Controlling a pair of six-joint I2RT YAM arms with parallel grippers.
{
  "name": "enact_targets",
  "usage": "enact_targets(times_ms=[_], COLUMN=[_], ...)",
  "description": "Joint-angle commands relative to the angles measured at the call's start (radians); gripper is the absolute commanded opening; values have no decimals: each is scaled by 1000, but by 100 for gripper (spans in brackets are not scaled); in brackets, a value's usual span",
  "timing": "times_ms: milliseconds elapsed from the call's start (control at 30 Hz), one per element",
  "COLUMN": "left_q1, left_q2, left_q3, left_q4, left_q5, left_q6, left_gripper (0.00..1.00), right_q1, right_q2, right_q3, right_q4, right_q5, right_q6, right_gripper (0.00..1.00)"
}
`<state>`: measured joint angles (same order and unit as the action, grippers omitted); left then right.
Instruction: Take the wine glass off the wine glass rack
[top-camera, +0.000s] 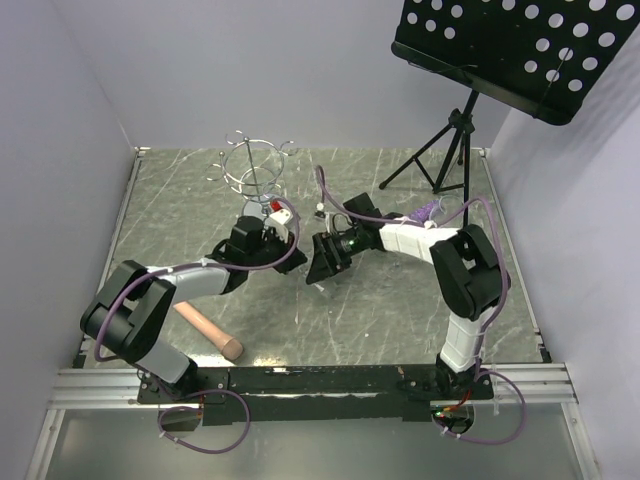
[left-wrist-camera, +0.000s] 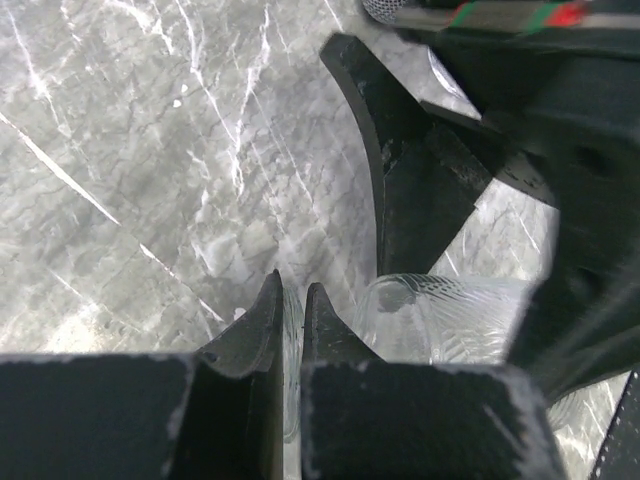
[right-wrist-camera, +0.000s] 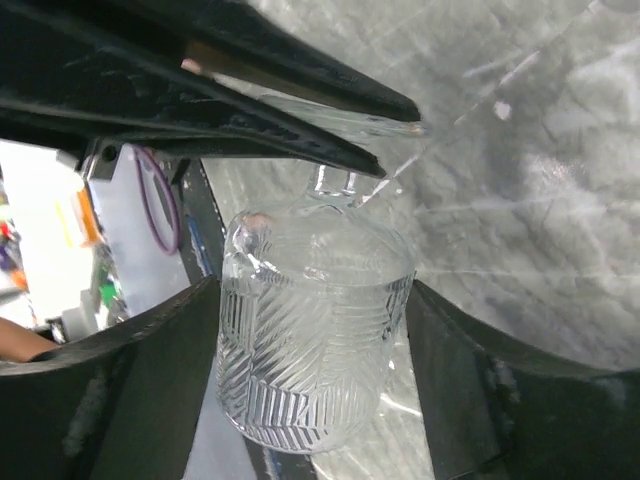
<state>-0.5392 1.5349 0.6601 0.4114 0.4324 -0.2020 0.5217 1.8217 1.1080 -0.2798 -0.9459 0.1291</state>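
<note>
- wine glass (right-wrist-camera: 315, 340): clear, its bowl cut with a ribbed leaf pattern, with a short stem and a flat foot; off the rack and well apart from it, bowl clasped between the right gripper (right-wrist-camera: 315, 290) fingers, foot edge pinched in the left gripper (left-wrist-camera: 290, 292)
- wine glass rack (top-camera: 254, 165): silver wire, upright at the far left of the table (top-camera: 400, 320), with a top ring of small loops

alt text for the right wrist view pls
A clear ribbed wine glass fills the centre, its bowl held between the right gripper's two black fingers. Above it, the left gripper pinches the glass's thin foot, over a grey marbled table.
</note>
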Motion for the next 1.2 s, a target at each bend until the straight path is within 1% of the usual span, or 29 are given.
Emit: enact_targets(times_ms=[0,33,133,300,433,500,633,700,867,967,1067,1167], left_q1=[21,25,28,31,33,39,71,106,182,189,193,200], left_q2=[8,10,10,-1,-9,-1,54,99,215,243,254,266], left_q3=[36,39,49,49,36,33,35,45,93,108,111,111], left_q4=[-111,-118,-152,-174,-174,-171,-152,-140,-103,-100,-100,-98], left_q5=[163,175,198,215,216,218,221,235,350,381,384,388], left_q6=[-5,-2,3,-16,-46,-65,-135,-177,-278,-295,-300,-304], left_gripper=[1,1,1,1,1,1,1,1,1,1,1,1], right_q1=[4,8,8,6,8,12,43,72,156,190,198,198], right_q2=[-28,-36,-58,-94,-175,-217,-312,-363,-415,-406,-371,-328], right_q3=[82,90,111,113,73,38,-52,-114,-215,-229,-203,-156], right_q4=[-28,-47,-111,-192,-225,-213,-125,-54,109,175,211,211], right_q5=[-4,8,38,53,81,96,140,171,321,401,455,467], right_q6=[-259,-281,-374,-485,-583,-612,-646,-637,-574,-550,-494,-448], right_gripper=[85,91,100,100,100,100,96,91,85,79,76,74])
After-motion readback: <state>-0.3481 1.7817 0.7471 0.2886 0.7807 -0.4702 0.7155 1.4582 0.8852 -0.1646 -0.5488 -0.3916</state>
